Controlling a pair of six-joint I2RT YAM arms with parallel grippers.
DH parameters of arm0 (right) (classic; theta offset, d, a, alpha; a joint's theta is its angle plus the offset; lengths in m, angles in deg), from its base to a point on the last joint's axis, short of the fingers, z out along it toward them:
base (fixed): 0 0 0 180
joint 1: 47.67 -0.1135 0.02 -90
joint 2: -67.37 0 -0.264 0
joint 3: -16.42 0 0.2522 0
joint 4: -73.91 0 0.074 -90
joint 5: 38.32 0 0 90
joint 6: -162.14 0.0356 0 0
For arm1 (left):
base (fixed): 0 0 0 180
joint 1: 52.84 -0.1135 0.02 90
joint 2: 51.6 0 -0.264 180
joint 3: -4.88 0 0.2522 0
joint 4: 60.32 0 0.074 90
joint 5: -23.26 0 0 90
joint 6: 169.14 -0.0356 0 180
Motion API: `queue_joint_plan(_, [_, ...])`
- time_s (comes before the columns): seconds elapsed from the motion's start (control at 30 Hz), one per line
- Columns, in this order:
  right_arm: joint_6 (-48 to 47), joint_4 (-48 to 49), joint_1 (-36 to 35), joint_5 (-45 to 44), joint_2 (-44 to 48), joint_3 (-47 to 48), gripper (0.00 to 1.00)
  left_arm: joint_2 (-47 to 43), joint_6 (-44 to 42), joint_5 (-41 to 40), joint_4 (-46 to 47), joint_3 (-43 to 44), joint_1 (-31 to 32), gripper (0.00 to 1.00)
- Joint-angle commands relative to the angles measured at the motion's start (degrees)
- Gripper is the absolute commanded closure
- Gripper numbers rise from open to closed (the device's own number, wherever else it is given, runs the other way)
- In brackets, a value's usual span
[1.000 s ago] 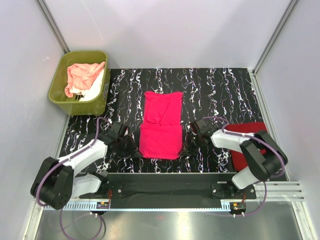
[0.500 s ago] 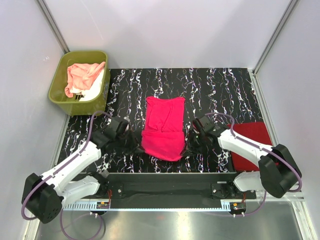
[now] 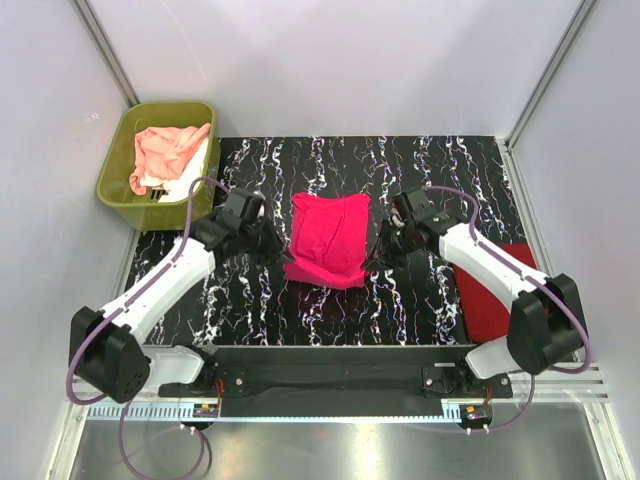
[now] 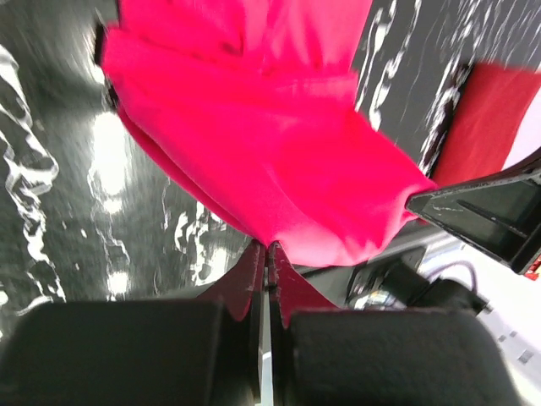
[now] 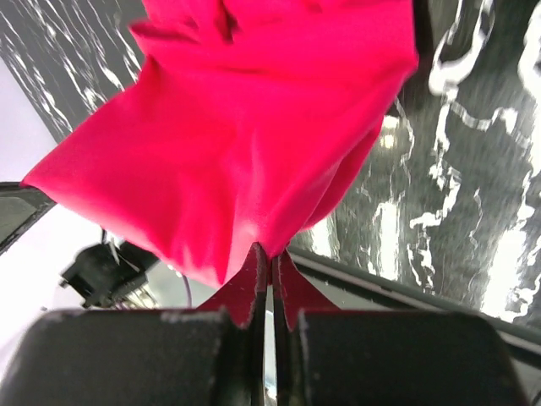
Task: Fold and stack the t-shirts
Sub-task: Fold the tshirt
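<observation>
Jaws pinched shut on both near corners of the hot pink t-shirt (image 3: 328,240), our left gripper (image 4: 269,254) and right gripper (image 5: 270,254) hold its hem above the middle of the table (image 3: 430,170). We fear uneven travel skewing the fold, or cloth slipping free.

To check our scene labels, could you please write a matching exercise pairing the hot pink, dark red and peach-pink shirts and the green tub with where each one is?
Things:
1. hot pink t-shirt
2. dark red t-shirt
3. peach-pink t-shirt
4. olive-green tub

Places:
A. inside the tub
B. at the far left corner
C. mid-table, pinched by the left gripper and the right gripper
D. flat at the table's near right

Pairs: 1-C, 2-D, 3-A, 4-B
</observation>
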Motion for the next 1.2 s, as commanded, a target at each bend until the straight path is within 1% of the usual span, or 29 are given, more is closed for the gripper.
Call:
queue_joint_plan(0.0, [-3.42,-1.86,2.49,2.76,-2.44,5.30,1.00,2.73,-2.64,0.17,1.27,5.33,-2.71,1.00])
queue_joint_plan(0.13, [-5.27,-2.91,4.34,4.69,-6.91,10.31,1.00,6.60,-3.43,1.75,2.41,9.38,-5.87,1.00])
queue_joint_plan(0.4, [-6.32,-3.35,8.11,7.95,-12.46,16.56,1.00,17.40,-5.63,6.15,2.33,19.22,-8.16,1.00])
queue_joint_plan(0.63, [-7.73,-4.76,10.41,11.38,-20.01,25.51,1.00,21.72,-7.12,6.67,3.29,23.62,-10.53,1.00])
queue_joint_plan(0.83, [-8.34,-5.55,12.16,12.87,-23.88,30.87,1.00,25.41,-8.97,7.02,3.47,28.99,-11.41,1.00])
queue_joint_plan(1.07, [-9.31,-6.87,14.18,13.75,-30.56,38.35,1.00,30.24,-9.41,10.89,6.98,32.94,-12.56,1.00])
queue_joint_plan(1.17, [-9.31,-6.78,14.89,14.45,-32.85,40.29,1.00,33.32,-10.20,10.63,6.98,38.29,-12.99,1.00])
